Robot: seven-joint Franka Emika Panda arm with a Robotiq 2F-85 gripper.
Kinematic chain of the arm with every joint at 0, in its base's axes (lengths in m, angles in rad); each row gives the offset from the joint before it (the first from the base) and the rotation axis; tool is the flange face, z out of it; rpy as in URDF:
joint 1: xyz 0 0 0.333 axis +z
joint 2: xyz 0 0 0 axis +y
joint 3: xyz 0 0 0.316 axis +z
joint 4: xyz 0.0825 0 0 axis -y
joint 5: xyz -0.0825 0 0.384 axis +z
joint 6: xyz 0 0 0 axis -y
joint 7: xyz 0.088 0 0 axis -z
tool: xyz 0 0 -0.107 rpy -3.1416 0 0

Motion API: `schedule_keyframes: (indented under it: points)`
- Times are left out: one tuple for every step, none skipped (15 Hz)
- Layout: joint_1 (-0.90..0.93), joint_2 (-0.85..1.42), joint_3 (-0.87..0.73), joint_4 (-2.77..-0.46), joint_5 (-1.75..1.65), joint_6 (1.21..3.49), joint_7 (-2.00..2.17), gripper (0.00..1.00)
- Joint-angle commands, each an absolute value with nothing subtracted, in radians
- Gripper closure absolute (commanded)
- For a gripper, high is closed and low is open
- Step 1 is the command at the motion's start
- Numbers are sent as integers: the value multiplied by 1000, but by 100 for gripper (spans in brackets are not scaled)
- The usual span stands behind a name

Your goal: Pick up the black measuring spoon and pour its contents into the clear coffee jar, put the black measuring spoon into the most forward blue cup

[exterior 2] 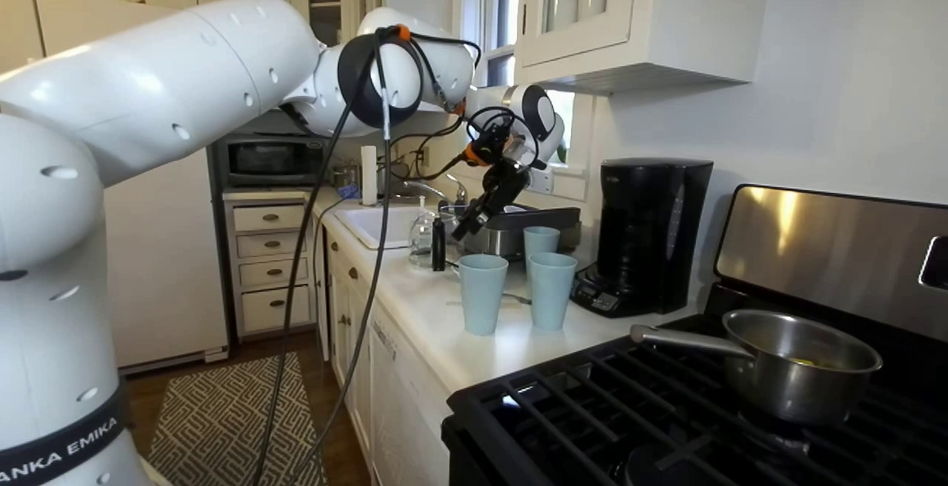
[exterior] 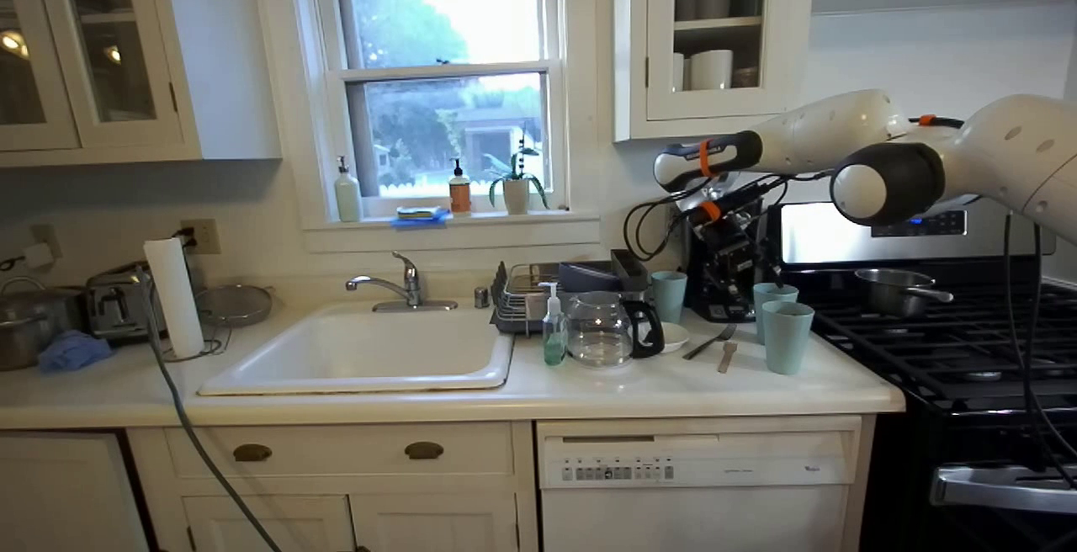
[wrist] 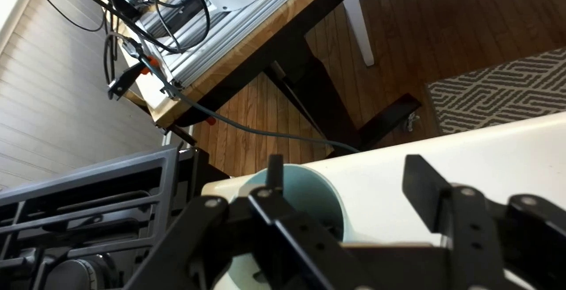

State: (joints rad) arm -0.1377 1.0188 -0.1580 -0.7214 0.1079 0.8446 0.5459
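Observation:
The clear coffee jar (exterior: 599, 337) stands on the counter with its black handle turned toward the cups; it also shows in an exterior view (exterior 2: 421, 243). The most forward blue cup (exterior: 788, 340) stands upright near the counter's front edge, also in an exterior view (exterior 2: 483, 297). In the wrist view, this cup (wrist: 316, 197) lies below my left-hand finger, with something small and dark inside, too unclear to name. My gripper (wrist: 349, 179) is open, fingers wide apart, nothing between them. It hangs above the counter near the cups (exterior 2: 461, 230). I cannot make out the black measuring spoon.
A similar blue cup (exterior 2: 552, 290) stands behind the forward one, and a third (exterior: 669, 295) beside the dish rack (exterior: 526, 316). A fork (exterior: 711, 342), a soap bottle (exterior: 553, 333), the black coffee machine (exterior 2: 652, 234) and the stove with a pot (exterior 2: 796, 390) are nearby.

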Motion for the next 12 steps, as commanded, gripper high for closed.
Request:
schedule_keyframes:
  points:
    - [-137, 987, -127, -669, 140, 903, 504, 1]
    - [-130, 967, -124, -673, 133, 937, 489, 0]
    - [-124, 951, -119, -675, 126, 970, 466, 0]
    - [-112, 937, -116, -683, 108, 998, 422, 0]
    - [-92, 932, -116, -708, 70, 1006, 362, 0]
    - [-71, 929, -118, -727, 48, 1022, 323, 0]
    - [-54, 921, -122, -738, 29, 1046, 286, 0]
    - [-39, 910, -121, -748, 12, 1067, 250, 0]
    - [-21, 898, -121, -755, -7, 1090, 215, 0]
    - [-5, 887, -119, -766, -24, 1106, 177, 0]
    - [11, 873, -114, -788, -36, 1113, 133, 0]
    - [30, 857, -112, -811, -53, 1125, 94, 0]
